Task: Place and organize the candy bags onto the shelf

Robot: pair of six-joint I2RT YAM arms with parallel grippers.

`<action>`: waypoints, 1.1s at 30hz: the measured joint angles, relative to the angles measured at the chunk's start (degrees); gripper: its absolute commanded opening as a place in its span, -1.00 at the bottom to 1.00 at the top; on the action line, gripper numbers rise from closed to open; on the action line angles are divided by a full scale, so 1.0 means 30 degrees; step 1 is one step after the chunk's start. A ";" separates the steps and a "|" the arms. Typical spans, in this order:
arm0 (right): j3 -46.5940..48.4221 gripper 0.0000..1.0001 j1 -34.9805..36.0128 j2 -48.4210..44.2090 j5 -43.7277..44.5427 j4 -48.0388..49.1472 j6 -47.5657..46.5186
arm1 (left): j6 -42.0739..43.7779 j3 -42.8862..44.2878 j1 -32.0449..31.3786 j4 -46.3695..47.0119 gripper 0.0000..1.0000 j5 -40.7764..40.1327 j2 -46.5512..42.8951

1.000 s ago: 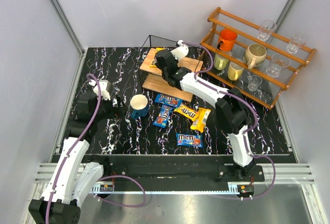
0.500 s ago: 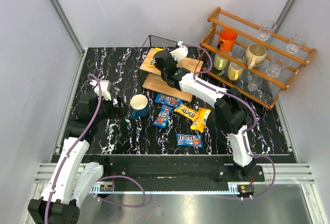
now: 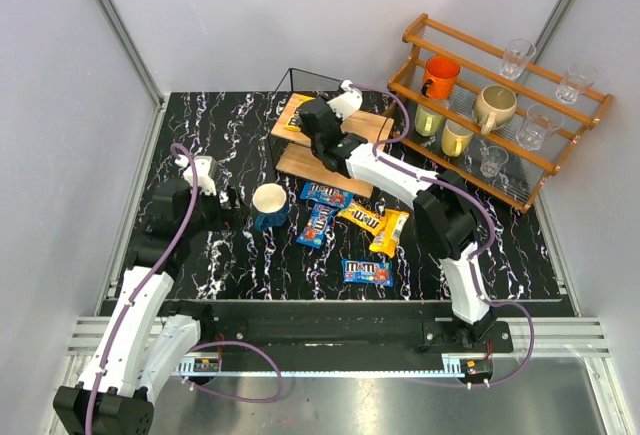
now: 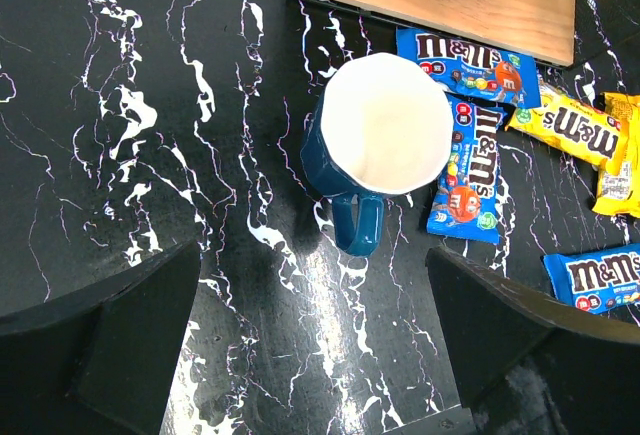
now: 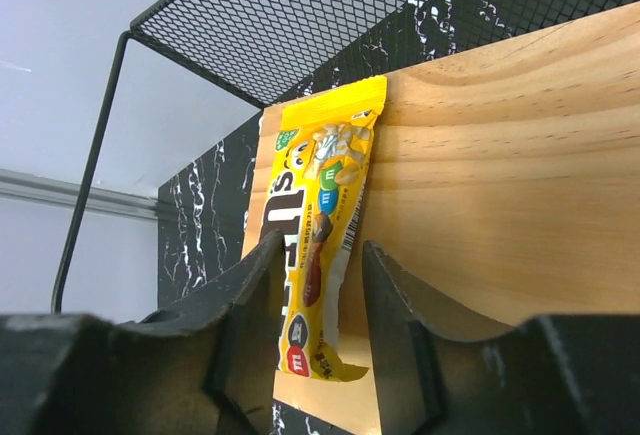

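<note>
A yellow candy bag (image 5: 320,205) lies flat at the left end of the shelf's top wooden board (image 5: 500,155). My right gripper (image 5: 322,285) straddles it, open, with a gap showing on the right side. From above, the right gripper (image 3: 305,115) is over the shelf (image 3: 372,127). Three blue bags (image 3: 326,194) (image 3: 319,225) (image 3: 367,272) and two yellow ones (image 3: 361,217) (image 3: 389,231) lie on the table in front of the shelf. My left gripper (image 4: 315,335) hovers open and empty near the blue mug.
A dark blue mug (image 4: 385,140) with a white inside stands upright left of the bags, its handle toward my left gripper. An orange-brown wooden rack (image 3: 500,105) with mugs and glasses fills the back right. A black wire mesh panel (image 5: 300,15) rises behind the shelf board.
The right gripper's jaws have spread apart, letting go of the yellow bag on the top board; the arm edged slightly toward the back left. The left arm has not moved.
</note>
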 measured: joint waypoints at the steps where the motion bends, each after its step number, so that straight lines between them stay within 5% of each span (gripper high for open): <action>1: -0.0168 0.00 0.0007 -0.0015 0.0029 0.0321 -0.0211 | 0.0000 0.0000 -0.0022 0.0007 0.98 0.0000 0.0000; 13: -0.3475 0.16 0.0007 -0.3446 -0.0342 0.3417 -0.4670 | 0.0000 0.0000 -0.0124 -0.0007 0.98 -0.0219 0.0000; 16: -0.4539 0.35 0.0022 -0.5355 -0.1967 0.4342 -0.6936 | -0.0007 0.0000 -0.0168 -0.0007 0.98 -0.0270 0.0000; 28: -1.5081 0.99 0.0109 -1.7325 -0.7424 0.2426 -1.1453 | -0.0007 0.0000 -0.0357 -0.0022 0.98 -0.0415 0.0007; 33: -1.8637 1.00 0.0109 -2.0990 -0.7009 0.0481 -1.1213 | -0.0022 0.0000 -0.0357 -0.0022 0.98 -0.0415 0.0036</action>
